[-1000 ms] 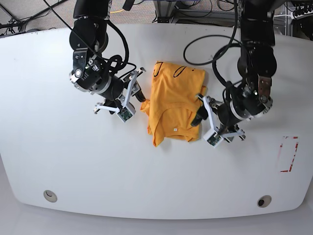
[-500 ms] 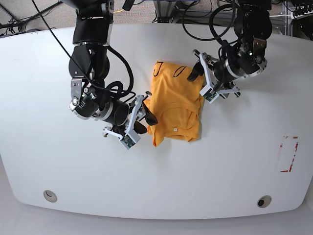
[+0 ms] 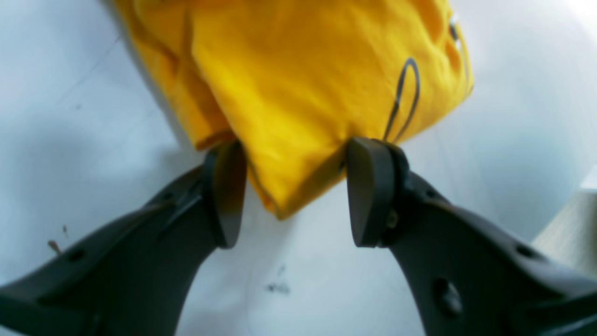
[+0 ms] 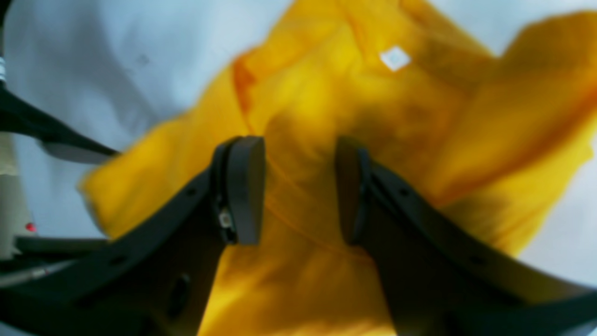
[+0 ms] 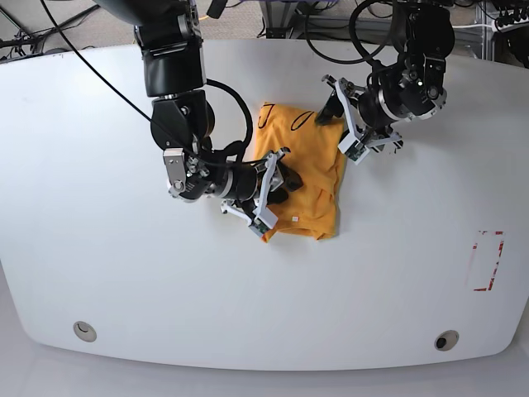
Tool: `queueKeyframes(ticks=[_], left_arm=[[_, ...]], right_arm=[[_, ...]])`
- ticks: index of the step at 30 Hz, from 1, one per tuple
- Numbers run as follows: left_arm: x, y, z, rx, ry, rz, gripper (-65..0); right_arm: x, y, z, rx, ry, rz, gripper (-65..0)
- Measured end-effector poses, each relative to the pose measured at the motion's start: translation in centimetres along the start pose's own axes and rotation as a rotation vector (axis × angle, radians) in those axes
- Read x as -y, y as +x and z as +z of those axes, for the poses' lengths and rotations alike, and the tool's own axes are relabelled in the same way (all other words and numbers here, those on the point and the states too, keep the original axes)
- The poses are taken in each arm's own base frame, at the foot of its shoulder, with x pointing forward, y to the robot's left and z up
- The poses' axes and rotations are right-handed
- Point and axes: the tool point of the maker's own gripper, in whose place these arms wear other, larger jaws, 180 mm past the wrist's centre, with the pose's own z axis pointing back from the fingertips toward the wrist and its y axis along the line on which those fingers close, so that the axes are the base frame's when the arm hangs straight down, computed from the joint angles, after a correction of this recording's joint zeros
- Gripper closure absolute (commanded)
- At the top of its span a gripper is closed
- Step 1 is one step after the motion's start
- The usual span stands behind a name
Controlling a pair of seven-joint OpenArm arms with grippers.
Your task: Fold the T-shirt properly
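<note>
Both my pincers are at the folded T-shirt, ready to tidy it.

The white tabletop (image 5: 99, 273) carries the T-shirt (image 5: 302, 178), which lies near its middle as a thick orange packet, with the black lettering at the far edge and a small white label (image 4: 394, 59) near the front edge. My right pincer (image 4: 298, 191) is over the shirt's left half, fingers spread, with cloth between them but not yet pinched as far as I can see; this view is blurred. My left pincer (image 3: 291, 193) stands at the far right corner of the shirt, also spread, and the corner points between the fingers without touching them. To do this step well, I think I should go low, take all layers of the corner together, and close slowly, so the fold under it does not slide open.
</note>
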Motion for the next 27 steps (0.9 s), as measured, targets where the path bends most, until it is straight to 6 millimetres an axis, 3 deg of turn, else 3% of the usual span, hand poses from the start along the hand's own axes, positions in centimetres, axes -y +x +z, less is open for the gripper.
queueKeyframes(ticks=[4,9,15,19,21,25,27], left_arm=[[-0.7,-1.5,-1.3,-0.04,-0.011,0.046,-31.2],[-0.6,-2.6,-2.0,-0.05,-0.035,0.086,-31.2],[-0.4,-2.4,-2.4,-0.032,-0.051,0.103,-31.2],[-0.3,-2.4,-1.4,-0.053,-0.023,0.059,-31.4],[-0.1,-2.1,-0.7,-0.058,-0.009,0.034,-31.5],[-0.1,1.8,0.9,0.049,0.019,-0.034,-31.4],[-0.1,3.7,1.6,0.103,0.032,-0.061,-31.4]], right_arm=[[3.5,0.0,-0.2,0.02,-0.042,-0.023,-23.8],[7.8,-0.6,0.9,0.018,-0.106,-0.072,-23.8],[10.0,0.8,1.7,0.064,-0.137,-0.076,-23.8],[11.1,1.5,2.7,0.079,-0.162,-0.062,-23.8],[11.4,1.5,3.0,0.07,-0.17,-0.057,-23.8],[11.0,2.5,4.1,0.017,-0.193,0.012,-23.8],[10.2,4.7,5.3,0.057,-0.205,0.069,-23.8]])
